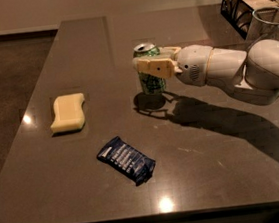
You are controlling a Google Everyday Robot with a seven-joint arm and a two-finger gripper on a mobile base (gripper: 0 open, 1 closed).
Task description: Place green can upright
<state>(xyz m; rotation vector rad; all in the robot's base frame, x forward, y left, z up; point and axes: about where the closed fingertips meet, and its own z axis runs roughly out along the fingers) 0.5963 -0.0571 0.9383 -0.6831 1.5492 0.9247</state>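
Observation:
The green can [152,84] stands upright near the middle of the dark table [89,199]. Its silver top with the pull-tab faces up, and its base sits at its own shadow. My gripper [149,58] comes in from the right on the white arm [235,70]. It is opening around the green can's upper half: one tan finger [155,67] lies across the can's front, and the other shows behind it.
A yellow sponge [69,111] lies on the left of the table. A dark blue snack packet [126,160] lies in front of the can. A black wire basket [248,5] and a clear cup [270,23] stand at the far right.

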